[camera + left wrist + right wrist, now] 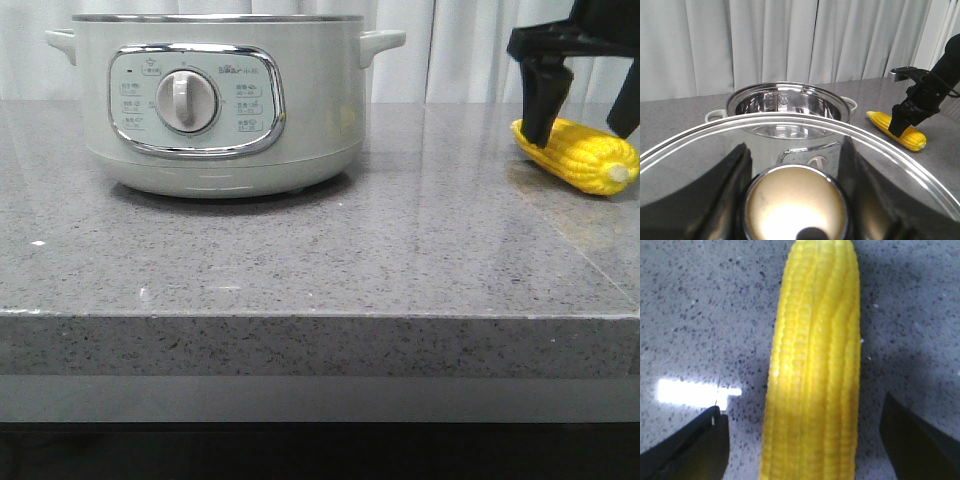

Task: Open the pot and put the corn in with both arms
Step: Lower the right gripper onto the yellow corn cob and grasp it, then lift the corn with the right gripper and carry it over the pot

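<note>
Pot (220,110) stands at the upper left of the front frame on the grey stone counter (320,270), dial panel facing me, and I see no lid on its rim there. The left wrist picture confirms this: the bare steel bowl is open at centre frame, and the glass lid (790,130) fills the lower half of that view, its knob (795,205) seated between the dark fingers (735,180) of the left gripper (795,200). I report that gripper as closed on the knob, holding the lid up and apart from the pot. I judge it is held aside so the opening is free for the other arm.

Corn (578,155) lies flat on the counter at the upper right of the front frame, pale stub end toward the lower right, well apart from the pot. Right gripper (585,105) hangs over it with its jaws set wide. In the right wrist picture the cob runs up the middle of the frame with one finger (687,447) at the lower left and the other at the lower right, each clear of the kernels. I judge the wide straddle is meant to take the cob across its width.

Assessment: opening done; corn not yet gripped or lifted. The next move calls for closing squarely on the cob, since its rounded body could roll or slip.
</note>
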You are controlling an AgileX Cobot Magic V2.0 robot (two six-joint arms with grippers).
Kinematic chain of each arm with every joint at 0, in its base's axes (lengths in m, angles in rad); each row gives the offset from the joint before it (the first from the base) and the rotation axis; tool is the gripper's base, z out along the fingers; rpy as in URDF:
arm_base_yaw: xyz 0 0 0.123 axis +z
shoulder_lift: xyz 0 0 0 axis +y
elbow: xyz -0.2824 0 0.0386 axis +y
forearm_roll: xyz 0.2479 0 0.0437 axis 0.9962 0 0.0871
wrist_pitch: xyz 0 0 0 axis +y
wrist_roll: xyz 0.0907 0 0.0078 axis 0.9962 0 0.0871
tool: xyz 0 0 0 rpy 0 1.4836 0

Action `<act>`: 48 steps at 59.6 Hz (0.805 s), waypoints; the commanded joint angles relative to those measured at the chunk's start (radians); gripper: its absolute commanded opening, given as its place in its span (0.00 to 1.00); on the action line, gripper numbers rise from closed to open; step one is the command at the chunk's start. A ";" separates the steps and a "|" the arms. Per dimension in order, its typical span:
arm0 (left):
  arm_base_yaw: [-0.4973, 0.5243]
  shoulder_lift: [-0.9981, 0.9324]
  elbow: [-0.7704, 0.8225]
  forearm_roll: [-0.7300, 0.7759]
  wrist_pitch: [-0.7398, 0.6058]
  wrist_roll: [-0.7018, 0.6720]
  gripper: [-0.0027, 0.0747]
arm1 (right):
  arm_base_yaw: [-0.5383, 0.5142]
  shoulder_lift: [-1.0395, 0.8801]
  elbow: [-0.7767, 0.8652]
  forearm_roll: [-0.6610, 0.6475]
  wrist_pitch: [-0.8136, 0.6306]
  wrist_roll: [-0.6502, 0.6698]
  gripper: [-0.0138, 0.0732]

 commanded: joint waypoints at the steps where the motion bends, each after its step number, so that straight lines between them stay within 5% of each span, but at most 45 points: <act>1: -0.002 0.011 -0.034 -0.008 -0.148 -0.004 0.28 | -0.001 -0.024 -0.044 -0.011 -0.043 -0.008 0.84; 25: -0.002 0.011 -0.034 -0.008 -0.148 -0.004 0.28 | -0.001 0.001 -0.046 -0.011 -0.049 -0.011 0.51; 48: -0.002 0.011 -0.034 -0.008 -0.148 -0.004 0.28 | 0.001 -0.016 -0.166 -0.011 0.132 -0.011 0.50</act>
